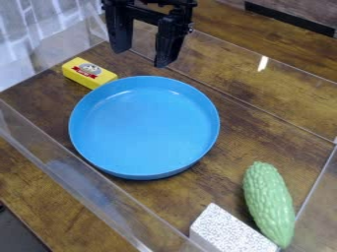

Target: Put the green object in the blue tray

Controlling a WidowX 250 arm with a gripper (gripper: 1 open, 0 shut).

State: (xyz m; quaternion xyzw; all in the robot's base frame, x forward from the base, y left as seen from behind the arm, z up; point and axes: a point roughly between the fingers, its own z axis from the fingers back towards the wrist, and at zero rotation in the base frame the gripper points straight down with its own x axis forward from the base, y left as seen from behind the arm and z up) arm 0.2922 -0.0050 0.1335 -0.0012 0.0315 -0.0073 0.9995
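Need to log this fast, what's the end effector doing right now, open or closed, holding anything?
End effector: open, holding nothing, above the far rim of the blue tray.

I see: blue tray [95,145] mid-table, green object [270,202] lower right beside a speckled sponge [227,230]. Yellow box [89,72] upper left. My gripper [146,46] hangs open behind the tray.

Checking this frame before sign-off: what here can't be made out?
- Claw: the arm above it is cut off by the top edge.
- Sponge block: bottom edge crops it.
- Yellow box: label print too small to read.
- Green object and blue tray: fully visible.
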